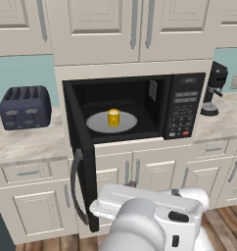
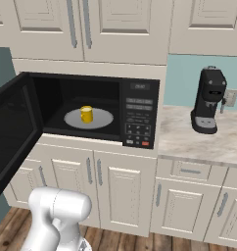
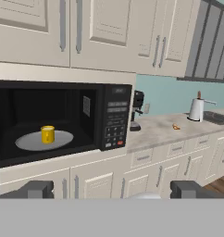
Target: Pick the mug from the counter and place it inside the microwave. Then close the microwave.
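Observation:
The yellow mug [image 1: 113,117] [image 2: 86,113] [image 3: 47,134] stands upright on the white round plate [image 1: 98,123] [image 2: 101,119] inside the black microwave [image 1: 184,105] [image 2: 140,115] [image 3: 115,118]. The microwave's door [image 1: 86,166] [image 2: 12,127] hangs wide open on the left, swung out toward the robot. My gripper [image 3: 114,190] is open, fingertips [image 3: 37,189] far apart with nothing between them. It is backed away from the microwave and faces it from the front. The beige counter [image 1: 22,142] [image 2: 199,142] [image 3: 155,129] runs on both sides.
A dark blue-grey toaster [image 1: 26,107] sits on the counter left of the microwave. A black coffee machine [image 1: 214,87] [image 2: 208,100] [image 3: 137,109] stands to its right. Farther right lie a tan bit of food [image 3: 176,127] and a white jug-like object [image 3: 196,109]. Cream cabinets are above and below.

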Robot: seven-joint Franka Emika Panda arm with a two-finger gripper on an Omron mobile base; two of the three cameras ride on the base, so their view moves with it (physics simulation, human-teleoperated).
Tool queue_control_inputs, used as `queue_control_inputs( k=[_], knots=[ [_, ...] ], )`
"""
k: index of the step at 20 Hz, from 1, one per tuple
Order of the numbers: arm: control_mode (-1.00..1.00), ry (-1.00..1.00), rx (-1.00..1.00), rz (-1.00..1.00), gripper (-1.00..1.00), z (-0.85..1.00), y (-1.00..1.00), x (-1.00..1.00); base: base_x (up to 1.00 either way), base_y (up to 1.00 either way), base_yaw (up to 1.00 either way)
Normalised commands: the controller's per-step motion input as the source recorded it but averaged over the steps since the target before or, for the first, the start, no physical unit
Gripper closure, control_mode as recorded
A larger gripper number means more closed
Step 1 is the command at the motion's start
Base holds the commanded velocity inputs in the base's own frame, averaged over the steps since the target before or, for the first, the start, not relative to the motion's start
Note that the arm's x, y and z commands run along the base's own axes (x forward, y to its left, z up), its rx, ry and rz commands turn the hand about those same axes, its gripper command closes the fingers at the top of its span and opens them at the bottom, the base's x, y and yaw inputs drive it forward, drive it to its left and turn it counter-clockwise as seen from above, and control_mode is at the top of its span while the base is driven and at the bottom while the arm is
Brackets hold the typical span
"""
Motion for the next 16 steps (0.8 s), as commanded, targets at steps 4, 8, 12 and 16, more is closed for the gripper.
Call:
queue_control_inputs(
  k=[4, 8, 12, 16],
  knots=[
    [-1.0, 0.0, -0.05, -0.11, -1.0, -0.16, 0.66, 0.0, 0.0, 0.0, 0.0],
    [-1.0, 0.0, -0.06, -0.12, -1.0, -0.47, 0.36, 0.17, 0.0, 0.0, 0.0],
    [-1.0, 0.0, -0.05, -0.08, -1.0, -0.33, 0.36, 0.3, 0.0, 0.0, 0.0],
    [-1.0, -0.02, -0.06, -0.03, -1.0, -0.06, 0.57, 0.24, 0.0, 0.0, 0.0]
  ],
)
